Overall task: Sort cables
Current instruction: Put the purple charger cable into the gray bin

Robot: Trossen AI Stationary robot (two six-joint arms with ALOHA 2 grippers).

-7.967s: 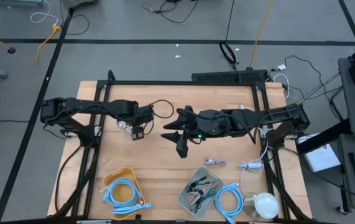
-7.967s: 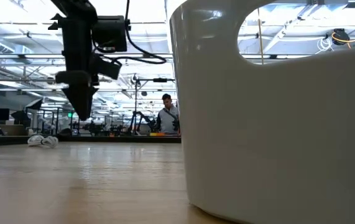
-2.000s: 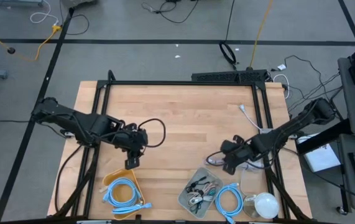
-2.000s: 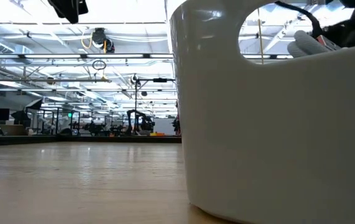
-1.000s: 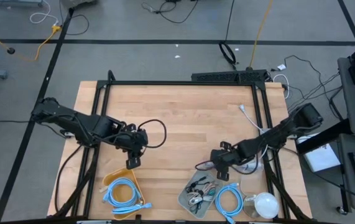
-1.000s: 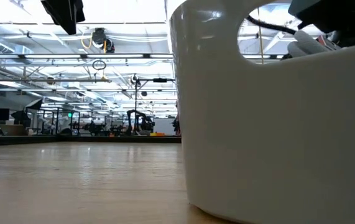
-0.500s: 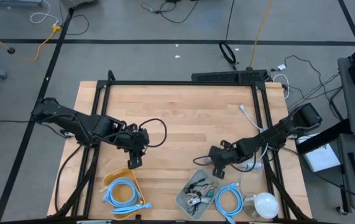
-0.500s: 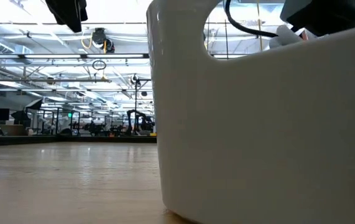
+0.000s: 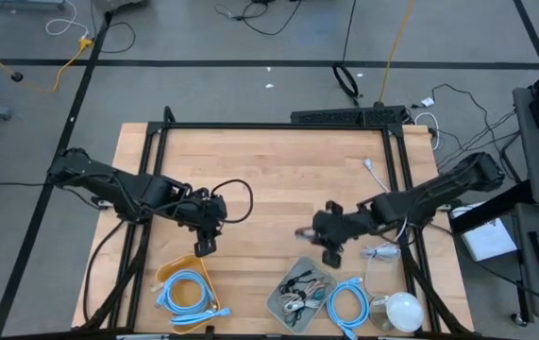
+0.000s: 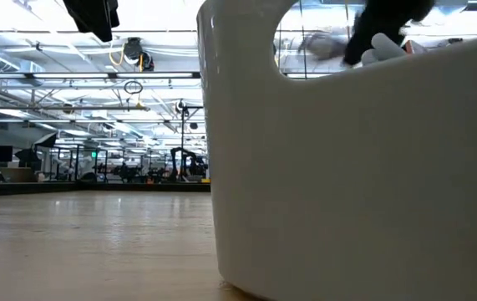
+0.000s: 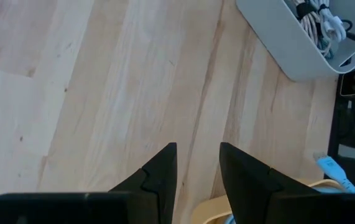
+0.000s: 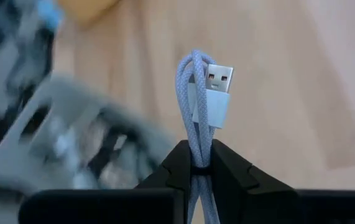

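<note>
My right gripper is shut on a thin grey braided cable, a folded bundle with a USB plug. In the high view it hovers just beyond the far edge of the grey bin, which holds several thin cable bundles. My left gripper stands open with nothing between its fingers, above the far edge of the yellow bin. A light-blue loop lies in that bin. Another light-blue loop lies on the table right of the grey bin. My right gripper pinches the grey bundle's folded strands between its two fingers, a little below the plug. The fingers come from the table's right. The bundle runs along them, and its looped end and plug stick out past the fingertips. It is lifted clear of the table.
A white cable lies near the right frame rail, and a round white object sits at the near right corner. The grey bin fills most of the low view. Bare wood stretches across the table's middle and far part.
My right gripper has taken hold of the grey cable, which lay on the table beyond the grey bin. It has lifted the cable clear, moving up and a little toward the table's far left. The grey bin has slid slightly toward the table's left.
</note>
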